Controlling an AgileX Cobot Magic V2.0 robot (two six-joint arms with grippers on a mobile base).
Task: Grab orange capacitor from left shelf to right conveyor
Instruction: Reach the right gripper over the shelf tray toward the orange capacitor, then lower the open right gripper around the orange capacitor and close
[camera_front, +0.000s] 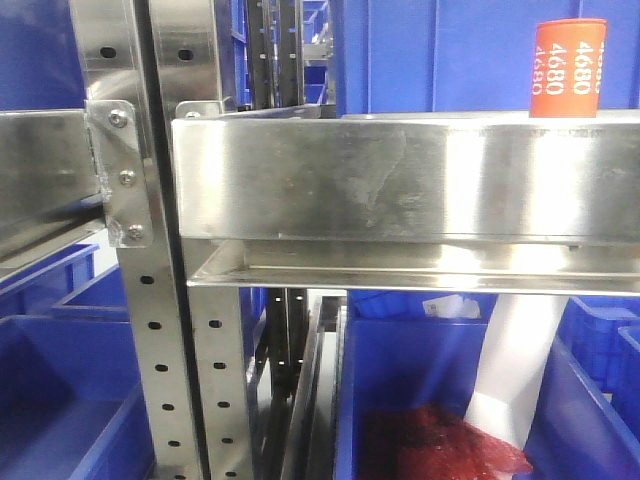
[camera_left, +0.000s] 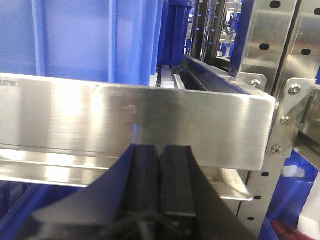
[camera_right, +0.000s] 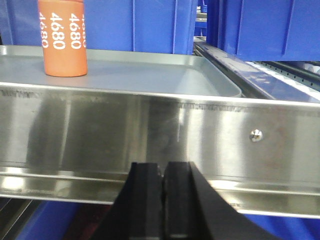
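The orange capacitor (camera_front: 567, 68) stands upright on the stainless-steel shelf (camera_front: 400, 180), behind its tall front lip, at the far right of the front view. In the right wrist view the capacitor (camera_right: 62, 37) stands at the upper left on a shallow silver tray (camera_right: 165, 77) on the shelf (camera_right: 150, 130). My right gripper (camera_right: 163, 167) is shut and empty, below and right of the capacitor, facing the lip. My left gripper (camera_left: 160, 149) is shut and empty, facing the shelf lip (camera_left: 125, 120). The conveyor is out of view.
Blue plastic bins (camera_front: 470, 55) stand behind the shelf and more blue bins (camera_front: 60, 400) lie below it. Perforated steel uprights (camera_front: 165, 350) and a screwed corner bracket (camera_front: 120, 170) stand at the left. A white strip (camera_front: 515, 360) and something red (camera_front: 440, 445) lie in a lower bin.
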